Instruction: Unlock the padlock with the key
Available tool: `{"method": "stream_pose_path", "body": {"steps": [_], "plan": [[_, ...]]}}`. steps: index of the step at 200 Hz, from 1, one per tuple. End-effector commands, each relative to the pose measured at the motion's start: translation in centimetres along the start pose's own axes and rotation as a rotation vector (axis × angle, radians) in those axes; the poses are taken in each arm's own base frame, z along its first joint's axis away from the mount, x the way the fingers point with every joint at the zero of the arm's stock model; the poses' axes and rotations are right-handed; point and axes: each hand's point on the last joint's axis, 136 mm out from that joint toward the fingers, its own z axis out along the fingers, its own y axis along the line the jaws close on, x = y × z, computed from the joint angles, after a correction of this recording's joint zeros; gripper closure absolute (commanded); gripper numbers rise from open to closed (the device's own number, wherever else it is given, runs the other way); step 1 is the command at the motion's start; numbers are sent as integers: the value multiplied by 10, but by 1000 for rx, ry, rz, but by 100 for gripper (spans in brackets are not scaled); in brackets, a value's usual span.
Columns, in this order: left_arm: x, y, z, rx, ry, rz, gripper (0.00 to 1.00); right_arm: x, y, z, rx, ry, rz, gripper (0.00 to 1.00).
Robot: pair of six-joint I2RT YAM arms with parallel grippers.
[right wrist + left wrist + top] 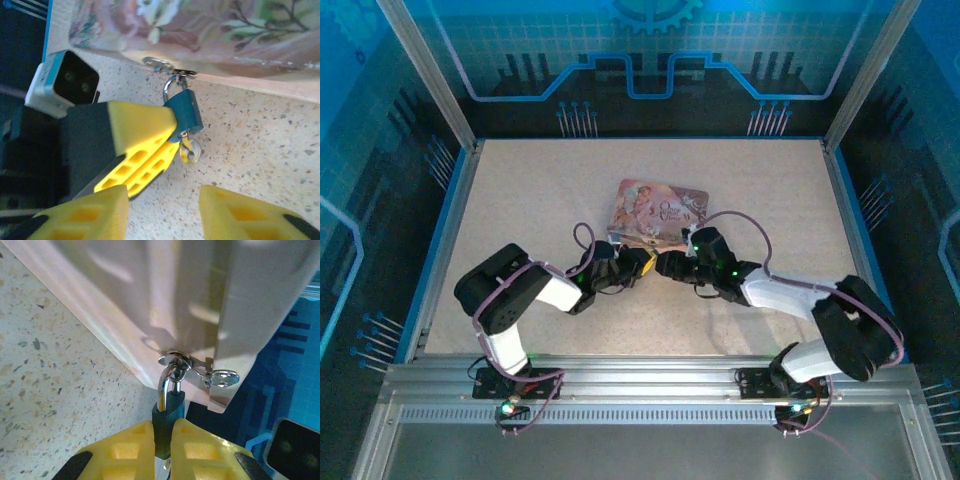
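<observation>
On the table (pixel 520 200) lies the pink tin (pixel 660 208), the left gripper (pixel 163 429) clenched on the small blue padlock (pixel 183 114) hooked through the tin's clasp (pixel 175 360), the right gripper (pixel 162 196) part open and empty just beside it, the key (pixel 190 150) poking from the padlock's underside.

The pink tin (pixel 660 212) has a patch of ornate lettering on its lid, right of the printed figure in the top view, reading 'Once Upon a Time'. The padlock (pixel 184 116) body in the right wrist view: plain blue face, no legible stamp.
</observation>
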Motion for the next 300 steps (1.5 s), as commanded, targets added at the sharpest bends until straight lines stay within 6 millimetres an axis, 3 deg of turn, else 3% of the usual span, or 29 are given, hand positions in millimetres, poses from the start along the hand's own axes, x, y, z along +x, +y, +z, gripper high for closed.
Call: {"method": "stream_pose_path", "body": {"steps": [1, 26, 61, 86, 117, 162, 190, 200, 229, 300], "plan": [[-4, -27, -1, 52, -29, 54, 88, 2, -12, -22, 81, -18, -159, 47], [-4, -28, -2, 49, -31, 57, 88, -20, 0, -55, 117, -140, -422, 30], [-4, -30, -3, 46, -32, 57, 88, -34, 43, -86, 69, -313, -984, 28], [-4, -29, -4, 39, -33, 34, 88, -11, 59, -85, 69, -323, -1438, 25], [-5, -29, -5, 28, -37, 28, 88, -8, 38, -69, 230, -251, -1721, 23], [-6, -32, -4, 38, -42, 5, 88, -5, 8, -36, 351, -116, -1860, 22], [-5, -37, -2, 51, -38, 0, 88, 2, 9, -16, 300, -84, -1867, 23], [-5, -39, -2, 54, -37, -3, 88, 1, 16, -9, 266, -104, -1859, 27], [-5, -40, -2, 57, -36, -11, 88, 3, 12, 11, 227, -57, -1852, 37], [-5, -43, -2, 71, -38, -30, 89, -10, 6, 22, 213, -61, -1817, 49]]}}
